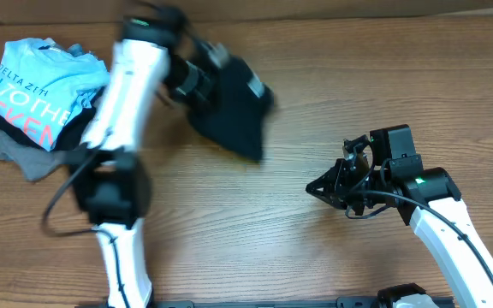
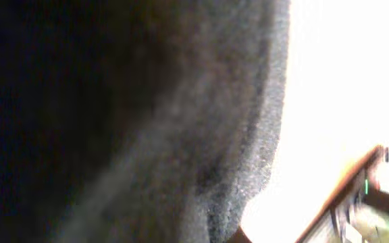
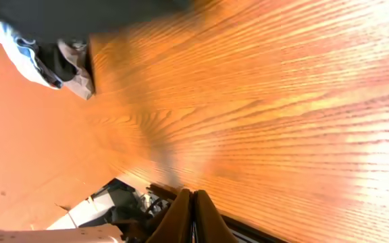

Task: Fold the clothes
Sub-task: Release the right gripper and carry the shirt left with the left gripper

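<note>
A black garment hangs bunched from my left gripper, which is shut on it and holds it above the table's back middle. In the left wrist view the dark cloth fills about the left two thirds of the frame and hides the fingers. A pile of clothes, with a light blue printed shirt on top and grey and black pieces under it, lies at the back left. My right gripper is shut and empty, well above the wood at the right; its closed fingers show in the right wrist view.
The wooden table runs across the whole view. The pile of clothes also shows far off in the right wrist view, beside the table's edge.
</note>
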Controlling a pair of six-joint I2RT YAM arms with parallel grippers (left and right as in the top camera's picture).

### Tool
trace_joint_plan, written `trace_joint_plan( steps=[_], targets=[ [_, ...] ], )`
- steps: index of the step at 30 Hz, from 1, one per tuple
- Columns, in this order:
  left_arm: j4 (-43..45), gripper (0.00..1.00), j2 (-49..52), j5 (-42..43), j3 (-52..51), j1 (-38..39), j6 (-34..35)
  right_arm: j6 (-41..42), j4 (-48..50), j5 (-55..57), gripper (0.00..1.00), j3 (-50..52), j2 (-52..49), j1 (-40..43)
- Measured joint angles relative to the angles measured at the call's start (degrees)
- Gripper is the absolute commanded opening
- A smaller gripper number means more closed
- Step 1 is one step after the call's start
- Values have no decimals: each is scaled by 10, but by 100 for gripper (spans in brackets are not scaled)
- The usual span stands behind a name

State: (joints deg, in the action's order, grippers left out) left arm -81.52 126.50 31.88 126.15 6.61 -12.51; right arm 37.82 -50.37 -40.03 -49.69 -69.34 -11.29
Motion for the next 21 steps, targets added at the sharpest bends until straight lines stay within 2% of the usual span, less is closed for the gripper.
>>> trace_joint_plan(
  steps=[7, 12, 21],
  targets=[
    [104, 4, -58, 8, 61, -153, 50, 0, -1, 2, 5, 0, 0, 0],
    [162, 4, -54, 12, 62, -219, 76, 1, -13, 5, 4, 0, 0, 0],
    [135, 4, -54, -13, 62, -331, 101, 0, -34, 5, 4, 0, 0, 0]
  ],
)
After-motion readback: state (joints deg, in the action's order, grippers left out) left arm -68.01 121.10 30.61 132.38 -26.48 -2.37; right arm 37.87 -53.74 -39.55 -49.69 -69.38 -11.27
